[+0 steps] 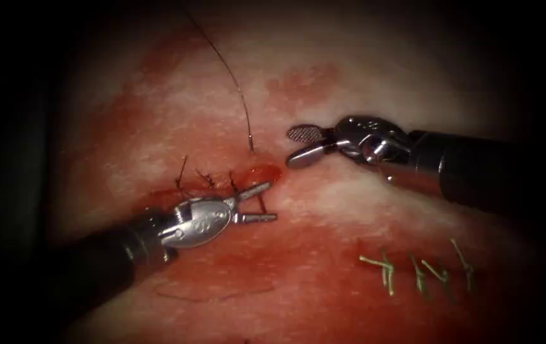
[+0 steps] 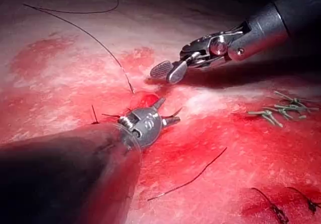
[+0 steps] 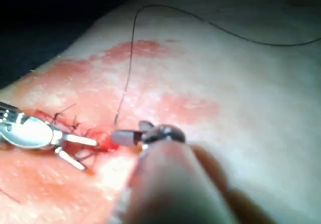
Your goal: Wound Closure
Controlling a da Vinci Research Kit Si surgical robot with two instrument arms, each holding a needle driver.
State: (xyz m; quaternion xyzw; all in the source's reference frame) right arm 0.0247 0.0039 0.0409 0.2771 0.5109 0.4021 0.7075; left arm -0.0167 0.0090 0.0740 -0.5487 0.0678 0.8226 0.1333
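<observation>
Your left claw [image 1: 265, 202] lies spread wide at the right end of the cut [image 1: 222, 185], one jaw along the red opening and the other just below it, gripping nothing. Your right claw [image 1: 303, 144] hovers released just right of that end, jaws parted and empty, with a narrow strip of pale tissue [image 1: 362, 216] between the two tools. The thread [image 1: 231, 76] enters the tissue just above the cut's right end, between both claws, and runs up and left across open tissue. You cannot make out the needle.

Short dark cut ends of thread [image 1: 206, 178] stand along the cut, left of your left claw. Pale stitches [image 1: 416, 271] sit well apart to the lower right, with bare tissue around them. Red fluid [image 1: 266, 280] covers the tissue below the cut.

The left wrist view adds a loose dark strand [image 2: 193, 179] lying on the red tissue beside your left claw [image 2: 168, 112], and the right claw [image 2: 168, 71] above it. The right wrist view shows the thread [image 3: 131, 58] looping far across pale tissue.
</observation>
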